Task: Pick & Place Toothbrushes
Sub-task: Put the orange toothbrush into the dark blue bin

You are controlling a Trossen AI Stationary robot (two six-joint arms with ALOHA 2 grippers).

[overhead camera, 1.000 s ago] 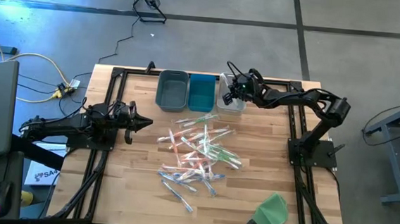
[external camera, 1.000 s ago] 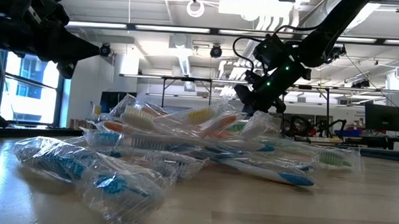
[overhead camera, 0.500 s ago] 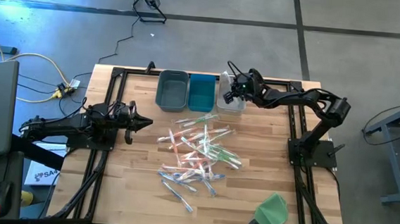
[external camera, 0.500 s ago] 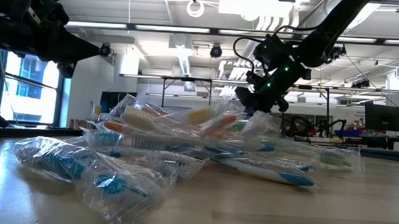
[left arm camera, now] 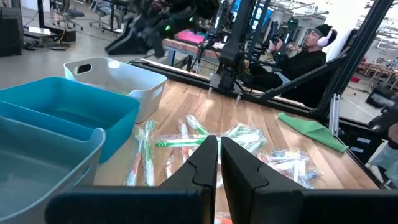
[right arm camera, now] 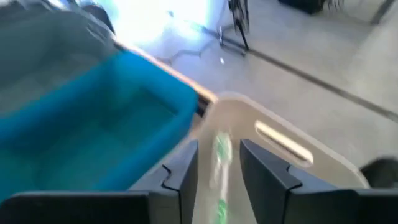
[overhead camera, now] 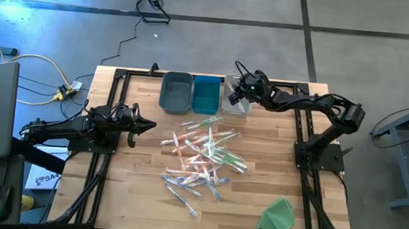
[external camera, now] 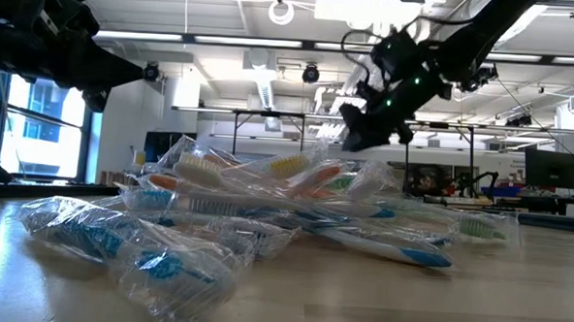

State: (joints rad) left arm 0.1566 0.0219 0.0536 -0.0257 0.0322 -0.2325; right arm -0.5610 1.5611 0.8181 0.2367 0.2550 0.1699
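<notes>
Here my right gripper (overhead camera: pixel 236 95) hangs over the white bin (overhead camera: pixel 235 106) at the table's (overhead camera: pixel 273 170) far edge.

My fingers (right arm camera: pixel 180 171) stand apart, and a green toothbrush (right arm camera: pixel 220 155) shows in the gap between them, down inside the white bin (whether it touches either finger I cannot tell). The teal bin (overhead camera: pixel 206 94) sits just beside it, the grey bin (overhead camera: pixel 176 92) next along. The other toothbrushes (overhead camera: pixel 201 157) lie wrapped in a loose pile mid-table. My left gripper (overhead camera: pixel 146 124) waits at the left side, clenched on nothing. A green cloth (overhead camera: pixel 278 215) lies near the front edge.

Right tool (overhead camera: pixel 236 95) parted, left tool (overhead camera: pixel 150 125) closed
</notes>
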